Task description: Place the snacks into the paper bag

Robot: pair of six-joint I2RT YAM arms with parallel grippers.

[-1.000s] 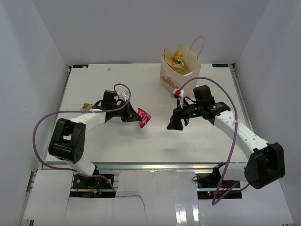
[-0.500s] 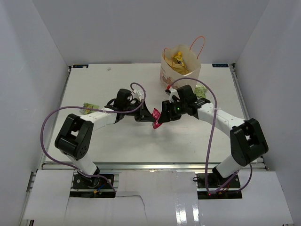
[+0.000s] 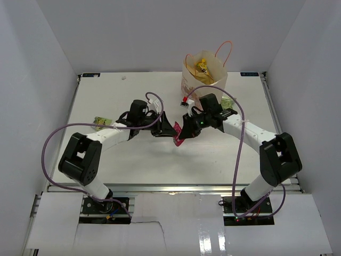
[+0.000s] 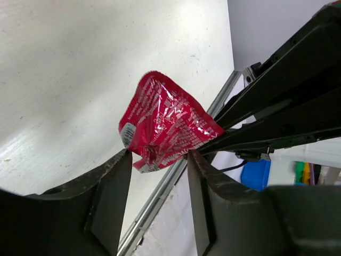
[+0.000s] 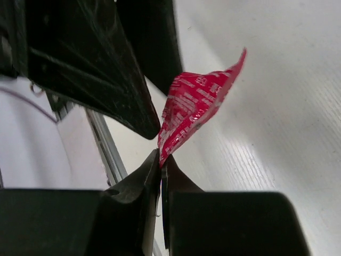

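Note:
A pink packet hangs above the middle of the table between both grippers. My right gripper is shut on one corner of this packet, fingertips pinched together. My left gripper stands open around the packet's other end, its fingers apart on either side and not pressing it. The paper bag stands upright at the back, orange handles up, with a yellow packet showing inside. A light-green packet lies at the left.
Another green packet lies right of the bag, partly behind my right arm. Purple cables loop over both arms. White walls enclose the table on three sides, with a metal rail along the near edge.
My left arm carried the pink packet rightward to the middle while the right arm came in to meet it. The right gripper shut on the packet and the left gripper opened.

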